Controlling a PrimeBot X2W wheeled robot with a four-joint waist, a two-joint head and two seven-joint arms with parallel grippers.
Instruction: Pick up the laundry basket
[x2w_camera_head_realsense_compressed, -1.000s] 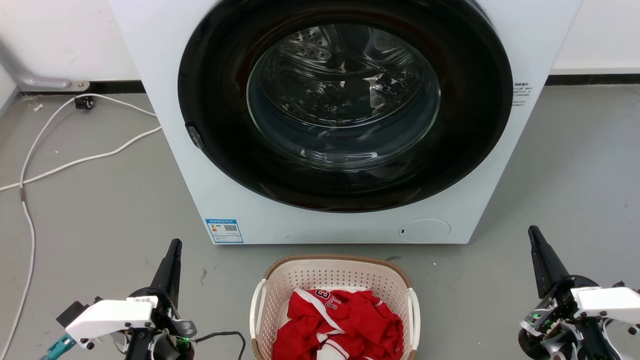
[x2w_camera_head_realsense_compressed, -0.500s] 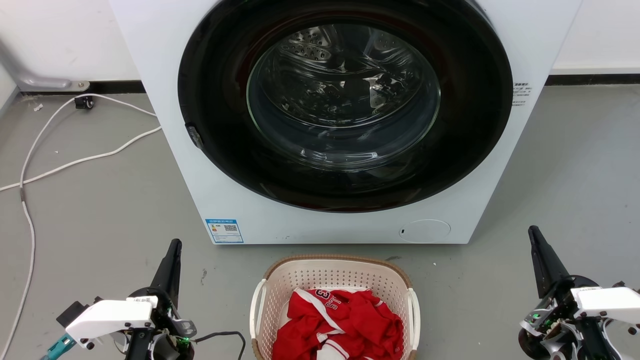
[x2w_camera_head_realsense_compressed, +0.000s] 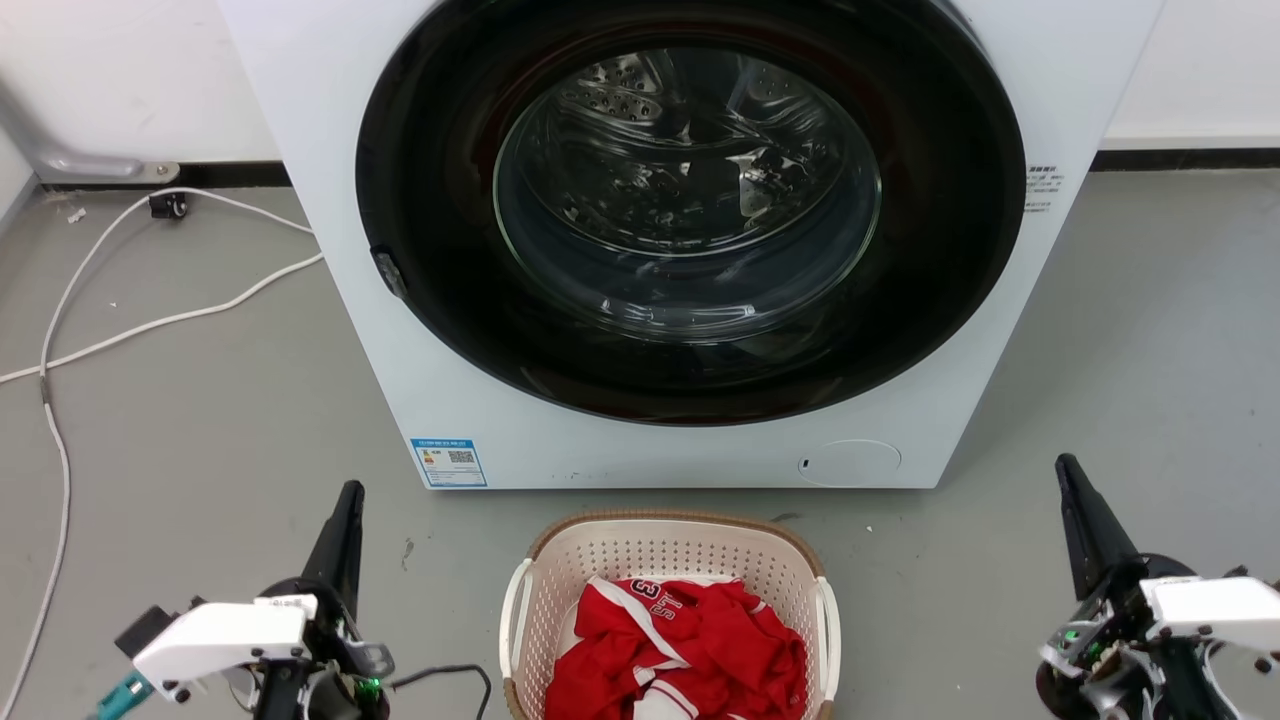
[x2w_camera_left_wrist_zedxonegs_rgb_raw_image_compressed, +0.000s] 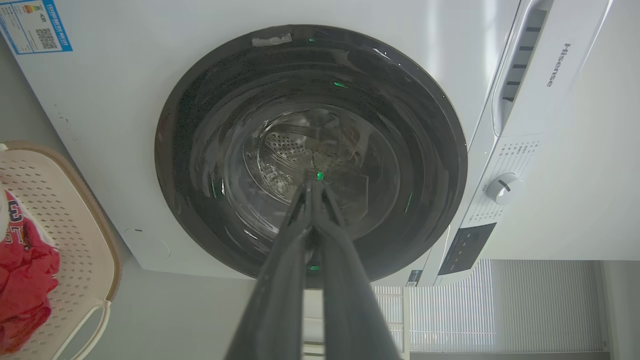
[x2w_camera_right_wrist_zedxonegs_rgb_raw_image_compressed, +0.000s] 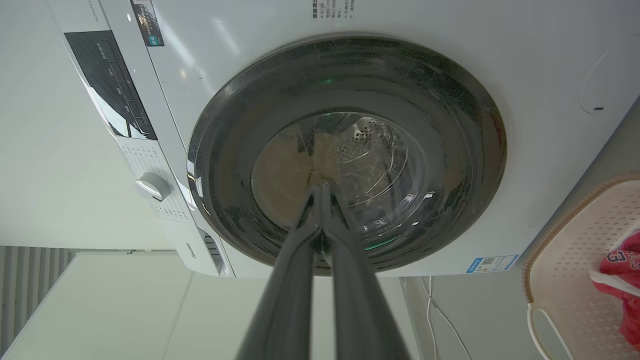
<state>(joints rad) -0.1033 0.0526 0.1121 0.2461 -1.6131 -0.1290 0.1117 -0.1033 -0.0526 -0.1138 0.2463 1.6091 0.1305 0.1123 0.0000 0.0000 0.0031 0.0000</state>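
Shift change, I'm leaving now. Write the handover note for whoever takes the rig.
Left gripper: fingers shut, empty, left of the basket.
Right gripper: fingers shut, empty, right of it.
Basket: on the floor before the washer, between the grippers, red clothes inside, untouched.
Done: nothing yet.
Left: open fingers, take the side handles, lift.
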